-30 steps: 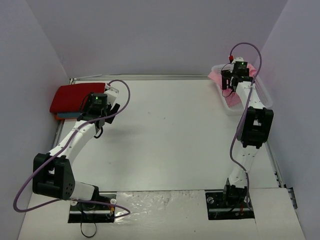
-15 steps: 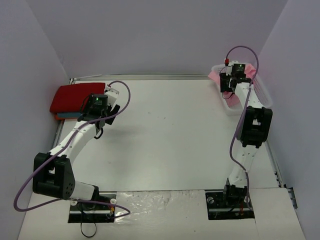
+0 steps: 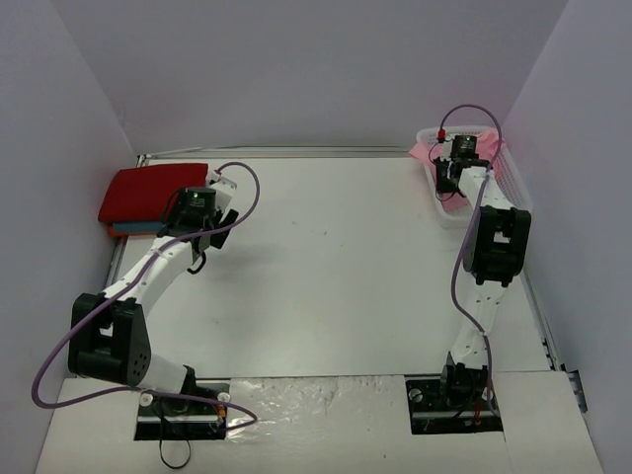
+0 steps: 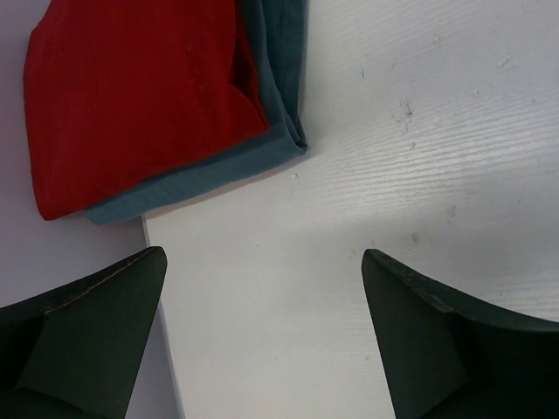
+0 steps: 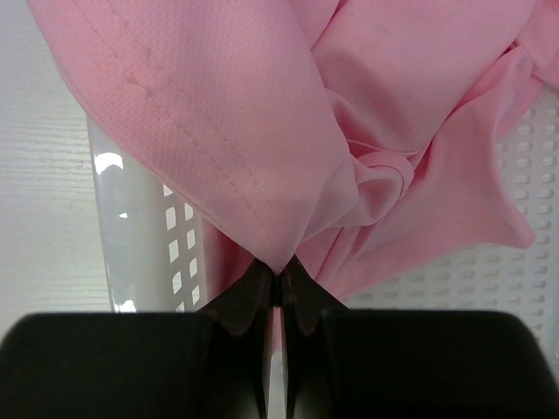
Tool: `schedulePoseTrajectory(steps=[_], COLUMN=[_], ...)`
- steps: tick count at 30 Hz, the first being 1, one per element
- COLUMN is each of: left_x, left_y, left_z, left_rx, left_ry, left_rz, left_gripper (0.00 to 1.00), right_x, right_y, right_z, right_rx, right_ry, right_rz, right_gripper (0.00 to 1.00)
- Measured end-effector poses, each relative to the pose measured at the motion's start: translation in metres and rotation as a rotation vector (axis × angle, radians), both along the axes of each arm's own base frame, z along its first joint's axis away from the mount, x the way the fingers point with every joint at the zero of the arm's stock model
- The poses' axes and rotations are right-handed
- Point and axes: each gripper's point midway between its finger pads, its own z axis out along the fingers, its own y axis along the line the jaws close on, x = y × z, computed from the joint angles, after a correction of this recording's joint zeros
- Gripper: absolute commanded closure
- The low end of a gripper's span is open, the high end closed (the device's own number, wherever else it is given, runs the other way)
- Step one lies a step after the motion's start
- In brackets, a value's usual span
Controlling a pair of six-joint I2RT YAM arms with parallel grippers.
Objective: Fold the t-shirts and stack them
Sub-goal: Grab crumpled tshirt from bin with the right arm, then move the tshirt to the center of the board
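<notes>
A crumpled light pink t-shirt [image 5: 288,113] lies in the white mesh basket [image 5: 148,253] at the table's far right, part of it draped over the rim [image 3: 423,149]. My right gripper [image 5: 278,278] is shut on a hemmed corner of this pink t-shirt; from above it sits over the basket [image 3: 452,170]. At the far left a folded red t-shirt [image 3: 148,188] rests on a folded teal-blue one [image 4: 279,113], whose edge peeks out below. My left gripper [image 4: 262,332] hangs open over bare table just right of that stack, holding nothing.
The table's left edge [image 4: 162,349] runs under my left gripper, with grey wall beyond. Walls close in the back and both sides. The right arm [image 3: 492,247] stretches along the table's right edge up to the basket [image 3: 513,183].
My right gripper has moved lower into the basket and shut on the pink t-shirt's corner. The left arm has hardly moved.
</notes>
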Motion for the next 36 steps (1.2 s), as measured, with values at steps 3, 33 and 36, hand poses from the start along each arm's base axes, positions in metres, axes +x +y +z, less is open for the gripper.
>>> schedulePoseTrajectory(steps=[3, 33, 36], left_x=[0.0, -0.006, -0.007], left_y=[0.0, -0.001, 0.001], left_z=[0.0, 0.009, 0.008], left_rx=[0.0, -0.027, -0.029], left_ry=[0.0, -0.012, -0.006], left_rz=[0.0, -0.01, -0.005], left_gripper=[0.06, 0.06, 0.06], right_x=[0.0, -0.209, -0.192], right_y=[0.0, 0.302, 0.286], right_z=[0.001, 0.337, 0.29], right_rx=[-0.001, 0.105, 0.05], right_ry=[-0.002, -0.495, -0.382], right_rz=[0.001, 0.989, 0.944], right_gripper=[1.0, 0.11, 0.08])
